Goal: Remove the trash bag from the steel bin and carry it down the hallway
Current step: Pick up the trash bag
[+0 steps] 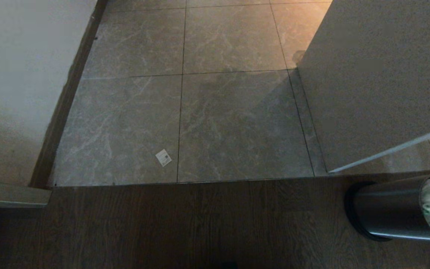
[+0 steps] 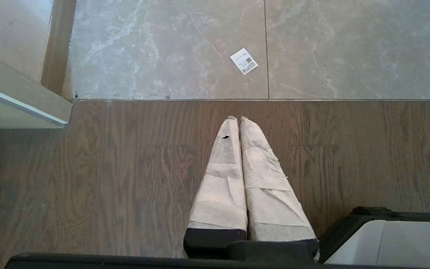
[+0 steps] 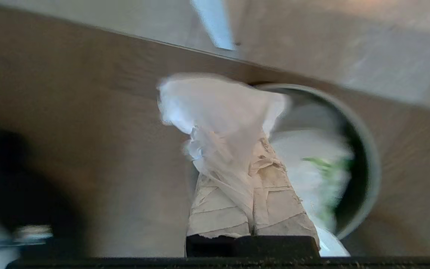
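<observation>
Blurring in the right wrist view, hard to read in detail. Neither arm visible from the head; bin [image 1: 390, 213] cut off at the lower right edge there, on wood floor [image 1: 162, 224] beside a white panel [image 1: 368, 86]. Right gripper [image 3: 254, 144] above the bin's [image 3: 364, 157] mouth, fingers [image 3: 274, 190] clamped on a bunched fold of the bag [image 3: 222, 108]; rest of bag, with green print, inside the bin. Left gripper [image 2: 237, 119] over the wood, pointing toward the tiles [image 2: 162, 48], fingers pressed together, empty. Small label [image 2: 243, 61] lying on a tile.
</observation>
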